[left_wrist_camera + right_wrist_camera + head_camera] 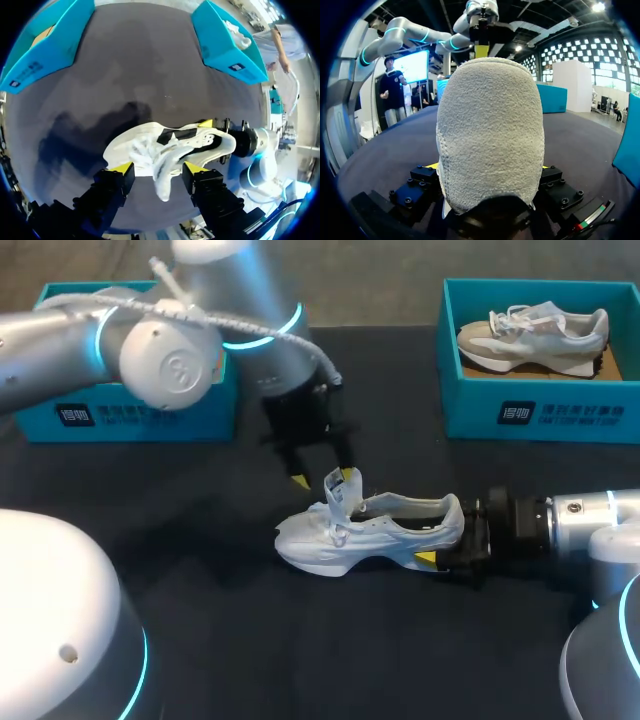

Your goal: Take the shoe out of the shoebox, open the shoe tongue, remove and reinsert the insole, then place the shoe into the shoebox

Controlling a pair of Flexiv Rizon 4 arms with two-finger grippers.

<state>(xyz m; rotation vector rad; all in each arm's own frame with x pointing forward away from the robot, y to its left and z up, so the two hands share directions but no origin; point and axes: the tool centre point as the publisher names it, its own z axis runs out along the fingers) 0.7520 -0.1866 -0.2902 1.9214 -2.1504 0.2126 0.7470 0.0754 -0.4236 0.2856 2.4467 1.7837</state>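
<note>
Right gripper [445,536] clamps the shoe's [375,530] heel; left gripper's [322,478] spread fingers flank the raised tongue [340,495], nearest box [200,420] well beyond them.

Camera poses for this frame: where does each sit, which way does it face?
Head: above and behind, looking down on the table; both arms enter, left gripper over the white shoe, right gripper at its heel.
Left wrist: looks down along its open fingers onto the tongue.
Right wrist: looks level along the table into the heel, fingers either side.
Shared: the white shoe, in all three.
</note>
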